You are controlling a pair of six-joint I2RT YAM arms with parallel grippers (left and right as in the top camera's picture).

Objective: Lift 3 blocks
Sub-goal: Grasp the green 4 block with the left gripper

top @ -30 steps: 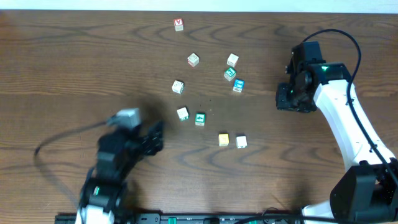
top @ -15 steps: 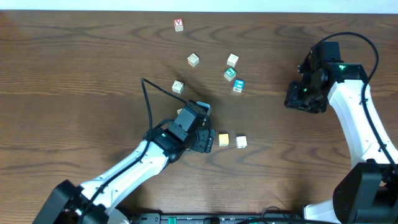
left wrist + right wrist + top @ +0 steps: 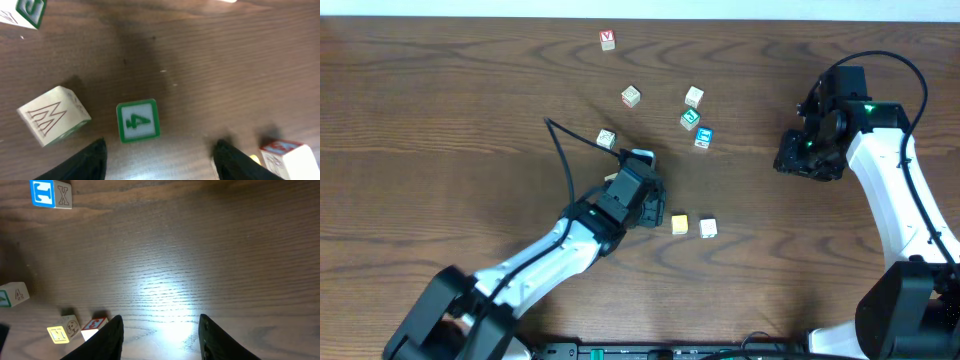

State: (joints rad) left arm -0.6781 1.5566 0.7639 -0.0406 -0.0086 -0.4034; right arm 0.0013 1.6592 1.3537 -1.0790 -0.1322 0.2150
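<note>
Flatly on the grained table [image 3: 440,120], the green-faced cube [image 3: 138,120] is framed by the left gripper's [image 3: 160,156] spread fingers; the yellow cube [image 3: 680,223] and red-marked cube [image 3: 289,156] are set nearby; the right gripper's [image 3: 160,330] fingers are parted, empty.

The 4 block [image 3: 138,120] lies beside the M block [image 3: 54,115].

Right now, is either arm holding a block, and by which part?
Nothing is held. The left gripper hangs open over the green 4 block without touching it; the right gripper is open and empty.
</note>
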